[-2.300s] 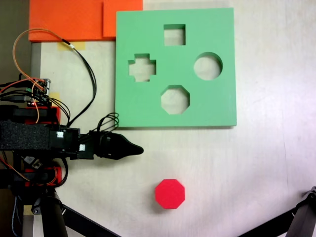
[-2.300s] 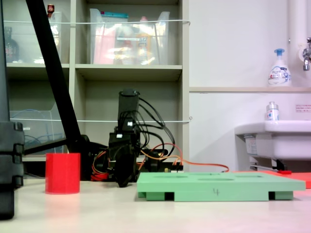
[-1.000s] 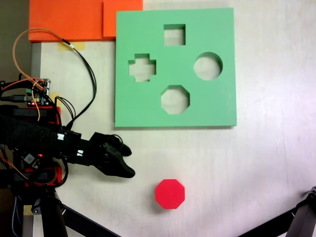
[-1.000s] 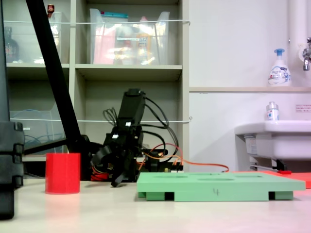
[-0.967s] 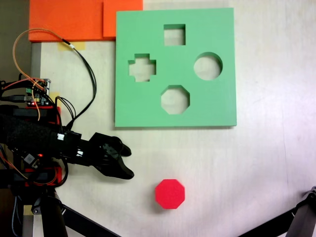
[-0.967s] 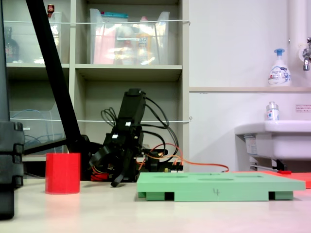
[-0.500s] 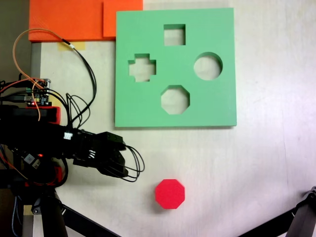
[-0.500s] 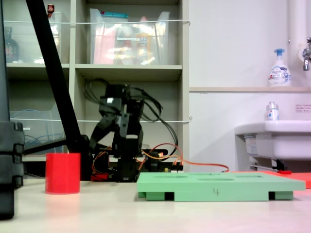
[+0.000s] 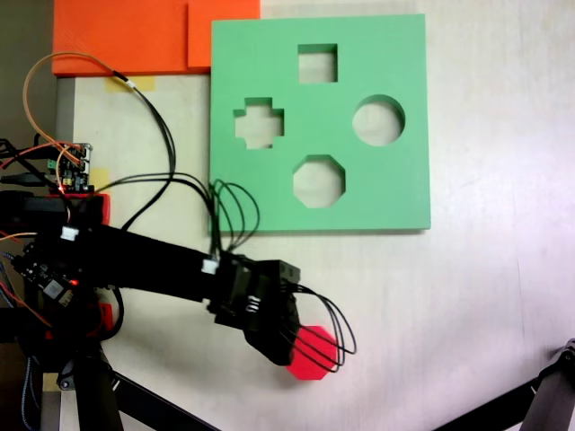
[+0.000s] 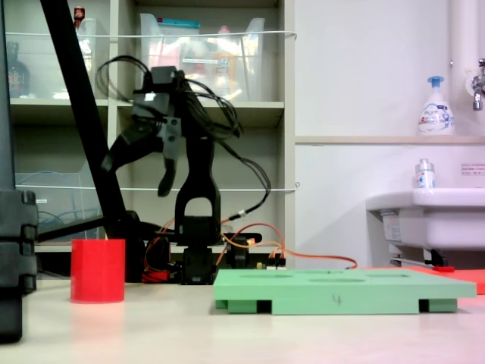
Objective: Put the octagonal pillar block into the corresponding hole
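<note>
Octagonal pillar block [image 10: 98, 271] stands upright, axis vertical, beneath the spread-open, empty claw [image 10: 136, 177].

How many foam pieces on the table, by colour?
Red: 1, the octagonal pillar block
Green: 1, the green board with four cutouts, including the octagonal hole
Orange: 2, the large orange sheet and the smaller orange piece overlapping it
Total: 4
</note>
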You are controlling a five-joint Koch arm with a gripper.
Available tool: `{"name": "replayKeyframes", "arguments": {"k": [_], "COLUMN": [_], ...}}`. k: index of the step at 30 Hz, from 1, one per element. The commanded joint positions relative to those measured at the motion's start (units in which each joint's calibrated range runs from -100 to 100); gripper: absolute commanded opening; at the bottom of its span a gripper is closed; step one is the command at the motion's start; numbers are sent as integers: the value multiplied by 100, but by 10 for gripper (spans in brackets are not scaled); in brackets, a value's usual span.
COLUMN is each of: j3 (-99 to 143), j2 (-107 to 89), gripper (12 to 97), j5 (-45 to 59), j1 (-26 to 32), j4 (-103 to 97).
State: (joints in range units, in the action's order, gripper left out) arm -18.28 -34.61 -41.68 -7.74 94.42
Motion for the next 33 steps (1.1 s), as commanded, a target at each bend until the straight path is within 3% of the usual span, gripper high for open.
{"name": "replayKeyframes", "arguments": {"k": [1,10,14,16,33], "j3": [-555,-825,-1104,-1243,-1353], "j2": [514,1939,2302,2525,3573], "gripper": [665,756,758,815,820], "j5": [-34,-44,-20,0,230], "j1": [-49,-230,-308,-337,-410], "j4": [500,558,558,558,558]}}
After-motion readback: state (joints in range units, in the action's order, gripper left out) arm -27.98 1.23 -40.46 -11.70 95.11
